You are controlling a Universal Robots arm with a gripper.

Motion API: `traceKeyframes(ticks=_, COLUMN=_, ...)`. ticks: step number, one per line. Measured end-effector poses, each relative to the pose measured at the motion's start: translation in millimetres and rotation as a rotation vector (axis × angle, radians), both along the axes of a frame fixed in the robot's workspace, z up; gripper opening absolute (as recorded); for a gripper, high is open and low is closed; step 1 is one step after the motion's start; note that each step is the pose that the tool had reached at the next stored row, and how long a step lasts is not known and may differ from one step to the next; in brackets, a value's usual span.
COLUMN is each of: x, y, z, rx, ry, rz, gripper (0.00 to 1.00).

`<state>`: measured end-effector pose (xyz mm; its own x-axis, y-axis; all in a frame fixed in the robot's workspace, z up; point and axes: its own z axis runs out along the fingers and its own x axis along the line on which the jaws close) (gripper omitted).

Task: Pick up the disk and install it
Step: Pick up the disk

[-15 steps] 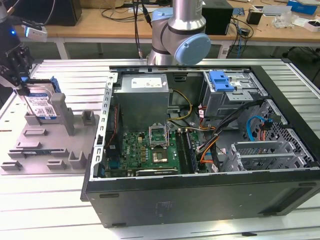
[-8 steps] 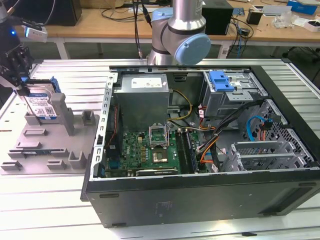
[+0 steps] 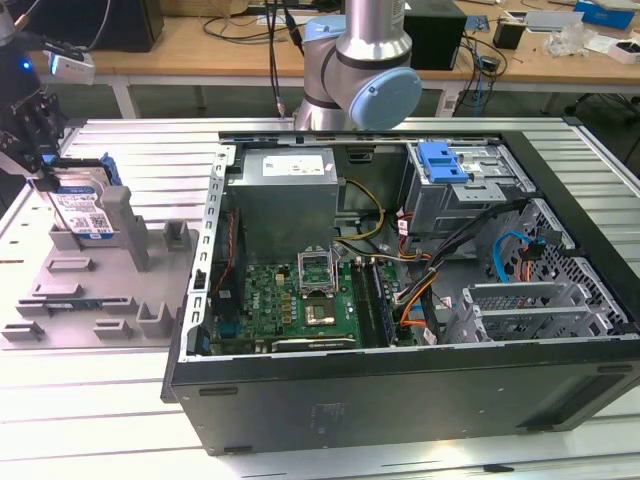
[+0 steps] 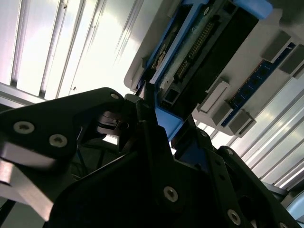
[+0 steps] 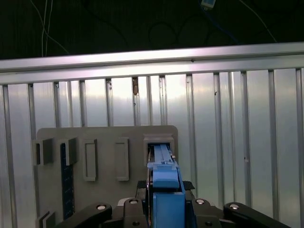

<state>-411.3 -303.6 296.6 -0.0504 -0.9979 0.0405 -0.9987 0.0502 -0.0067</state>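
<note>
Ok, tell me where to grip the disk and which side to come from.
Best take the disk by its top edge, coming from above, squeezing across its flat faces. It stands on edge in the grey holder, so the upper part is free. The gripper is at that edge.

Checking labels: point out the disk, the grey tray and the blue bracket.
disk [image 3: 88, 213]: exterior view, printed label.
grey tray [image 3: 110, 285]: exterior view, bare base.
blue bracket [image 3: 445, 160]: exterior view, its middle.
</note>
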Motion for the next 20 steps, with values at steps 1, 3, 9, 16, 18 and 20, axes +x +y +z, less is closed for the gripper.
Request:
traceKeyframes(ticks=1, x=0.0, y=0.0, z=0.4, rx=0.0000, ry=-0.0003, rz=0.000, gripper=0.37)
traceKeyframes(ticks=3, x=0.0, y=0.0, z=4.3, rx=-0.0001, ry=0.0001, rz=0.000, gripper=0.37)
traceKeyframes(ticks=9, x=0.0, y=0.0, z=27.1, rx=-0.0011, ry=-0.0003, rz=0.000, gripper=0.37)
traceKeyframes(ticks=16, x=0.0, y=0.1, z=49.7, rx=-0.0011, ry=-0.0017, rz=0.000, gripper=0.37)
traceKeyframes(ticks=18, x=0.0, y=0.1, z=54.2, rx=-0.0011, ry=-0.0020, rz=0.000, gripper=0.37)
traceKeyframes(ticks=20, x=0.0, y=0.1, z=60.0, rx=-0.0011, ry=-0.0020, rz=0.000, gripper=0.37)
